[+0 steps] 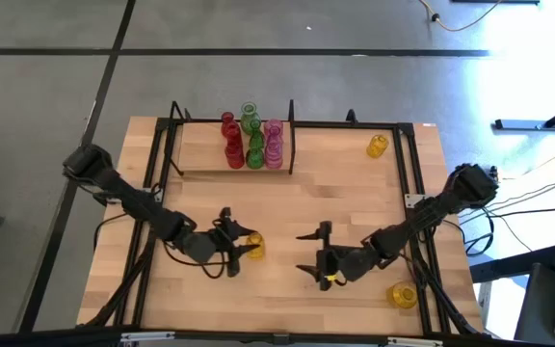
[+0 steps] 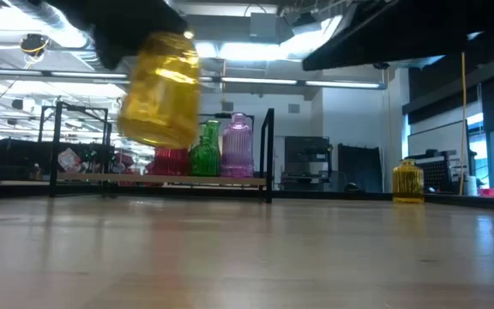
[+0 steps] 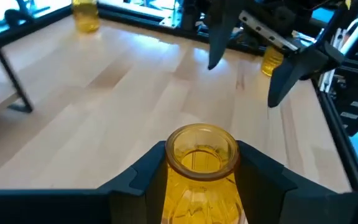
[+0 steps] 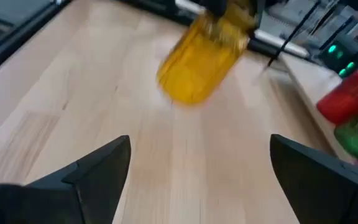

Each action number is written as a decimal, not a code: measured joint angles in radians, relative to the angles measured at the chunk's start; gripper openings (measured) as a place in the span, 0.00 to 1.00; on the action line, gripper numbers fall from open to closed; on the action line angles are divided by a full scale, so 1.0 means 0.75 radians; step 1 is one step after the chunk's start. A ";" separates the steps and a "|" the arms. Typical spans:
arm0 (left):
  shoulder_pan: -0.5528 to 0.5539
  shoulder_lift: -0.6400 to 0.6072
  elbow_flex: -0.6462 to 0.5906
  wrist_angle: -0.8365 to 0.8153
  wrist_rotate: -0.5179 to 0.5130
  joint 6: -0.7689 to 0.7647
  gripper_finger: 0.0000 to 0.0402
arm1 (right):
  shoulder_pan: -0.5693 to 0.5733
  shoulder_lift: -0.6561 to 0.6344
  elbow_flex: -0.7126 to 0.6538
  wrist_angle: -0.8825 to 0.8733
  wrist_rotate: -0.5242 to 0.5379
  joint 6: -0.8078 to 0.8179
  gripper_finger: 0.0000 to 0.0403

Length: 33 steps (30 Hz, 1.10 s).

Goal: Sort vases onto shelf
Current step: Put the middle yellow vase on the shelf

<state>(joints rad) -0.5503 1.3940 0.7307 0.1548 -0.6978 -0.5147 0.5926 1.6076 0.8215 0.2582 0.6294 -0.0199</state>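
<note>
A yellow vase (image 2: 159, 90) hangs above the table, with my left gripper (image 1: 242, 248) shut on it at the near left of the table's middle. My right gripper (image 1: 308, 253) stands open a little to its right, facing it, with nothing between its fingers (image 4: 104, 168). The shelf (image 1: 200, 159) is a light board in a black rod frame at the far middle. Red (image 1: 231, 145), green (image 1: 252, 140) and pink (image 1: 274, 145) vases stand on their bases on it in rows. My left gripper pinches the yellow vase's neck just under the rim (image 3: 202, 163), with one finger (image 3: 143, 180) on each side. The fingers come nearly level from the table's left, tipped a little down. The body hangs below them, tilted and lifted clear of the table (image 2: 154, 129).
One more yellow vase (image 1: 378, 145) stands on the table at the far right, outside the shelf's upright divider (image 1: 291, 135). Another yellow vase (image 1: 403, 294) stands at the near right by the black frame rods. Bare wood (image 1: 355, 193) lies between the shelf and the grippers.
</note>
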 joint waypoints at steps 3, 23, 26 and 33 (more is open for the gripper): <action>-0.019 -0.100 0.000 -0.146 -0.015 -0.086 0.37 | 0.008 -0.016 0.000 -0.119 -0.001 0.096 0.90; 0.025 -0.317 0.502 -1.576 -0.361 -0.673 0.37 | 0.030 -0.016 -0.468 0.435 -0.021 0.371 0.90; 0.113 -0.334 0.503 -1.606 -0.402 -0.672 0.37 | 0.030 -0.016 -0.469 0.434 -0.026 0.371 0.90; 0.411 -0.335 0.503 -1.627 -0.375 -0.654 0.38 | 0.030 -0.016 -0.469 0.434 -0.026 0.354 0.90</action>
<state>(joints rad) -0.2421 1.1427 1.1080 -1.0655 -0.9794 -1.0051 0.6151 1.5959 0.4694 0.5837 0.6098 0.2454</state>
